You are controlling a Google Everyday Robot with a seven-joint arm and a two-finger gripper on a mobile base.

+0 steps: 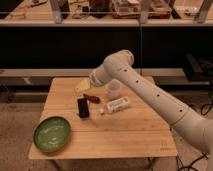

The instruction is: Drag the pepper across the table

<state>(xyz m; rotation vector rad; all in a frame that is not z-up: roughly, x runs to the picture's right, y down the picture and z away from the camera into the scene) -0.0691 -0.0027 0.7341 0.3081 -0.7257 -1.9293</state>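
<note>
The gripper (93, 80) is being held open at 12 o'clock of the pepper (91, 98), probably light, bendy, and best pushed at its middle along the table (125, 134).

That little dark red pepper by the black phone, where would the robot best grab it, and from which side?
Probably the middle of the pepper, from straight above, closing across its narrow width: it lies flat on the table and is slender, with the phone close beside it, so a side approach looks crowded. The pincer hovers just behind it.
</note>
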